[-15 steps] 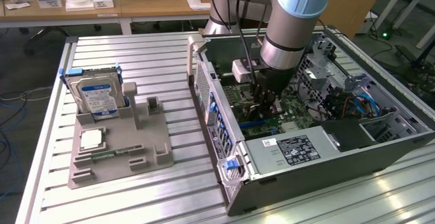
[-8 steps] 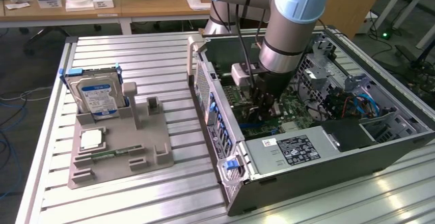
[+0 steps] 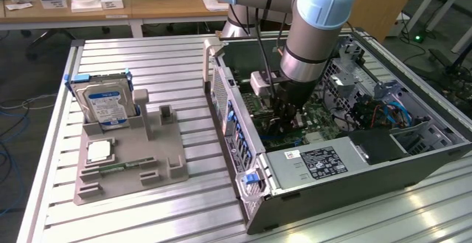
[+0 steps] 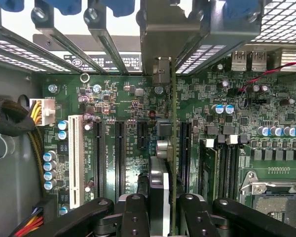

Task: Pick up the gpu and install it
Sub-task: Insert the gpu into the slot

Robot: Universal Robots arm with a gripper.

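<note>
The gripper point(image 4: 160, 207) is deep inside the open computer case point(image 3: 413, 168), just above the green motherboard point(image 4: 138, 103). Its fingers point(image 4: 134, 215) are closed on the gpu point(image 4: 173, 148), which stands on its edge between them, so that the wrist view meets it almost edge-on as a thin vertical line with the silvery bracket point(image 4: 162, 37) at the far end, against the back wall of the case. I think the card is held upright like this because its lower edge must go straight down into one of the long black slots point(image 4: 185, 148) on the motherboard; it seems to be over or already in a slot, but whether it is fully seated I cannot tell. The room is narrow: other slots lie just beside the card, and small capacitors point(image 4: 222, 109) stand near. In the exterior view the arm point(image 3: 313, 38) comes down between the case walls, and the power supply point(image 3: 317, 163) lies near it. Outside the case, a grey holder point(image 3: 166, 160) carries a hard drive point(image 3: 103, 102).
</note>
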